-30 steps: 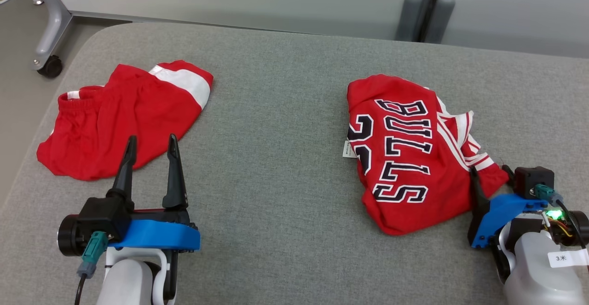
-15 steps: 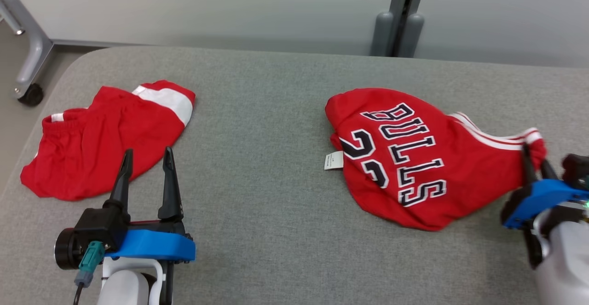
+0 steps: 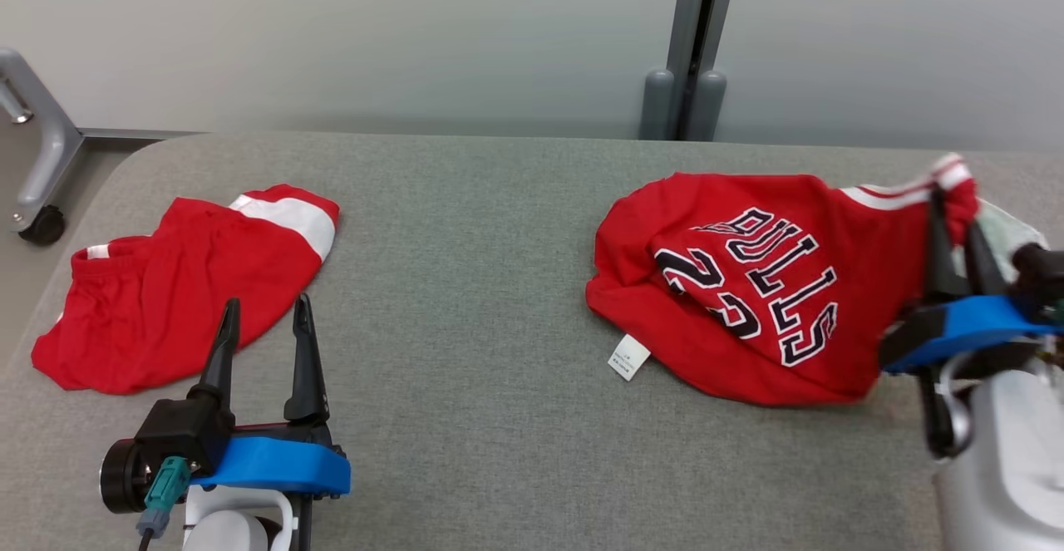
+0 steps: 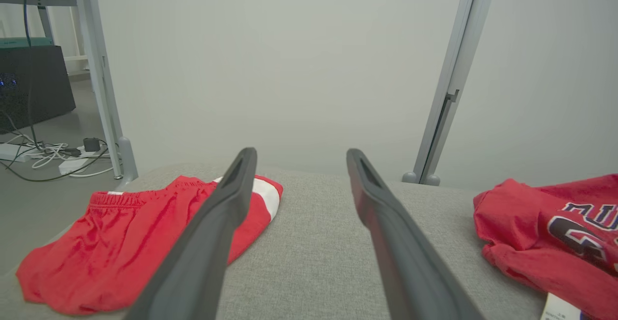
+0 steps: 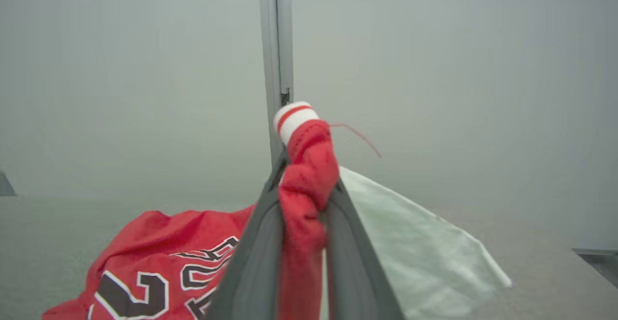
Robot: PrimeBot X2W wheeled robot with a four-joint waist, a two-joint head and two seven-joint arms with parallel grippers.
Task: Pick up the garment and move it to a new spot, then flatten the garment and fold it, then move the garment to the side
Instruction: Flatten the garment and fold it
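Head view: at frame right, the right end effector (image 3: 953,206) grips the striped edge of the red jersey (image 3: 864,285), which lies leftward toward the open, farther left end effector (image 3: 266,302).

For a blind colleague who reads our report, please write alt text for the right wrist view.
The right gripper is shut on a bunched edge of the red jersey, whose white-and-red trim sticks out above the grip. The rest of the jersey trails down to the lower left onto the grey surface, and a pale cloth shows at the right.
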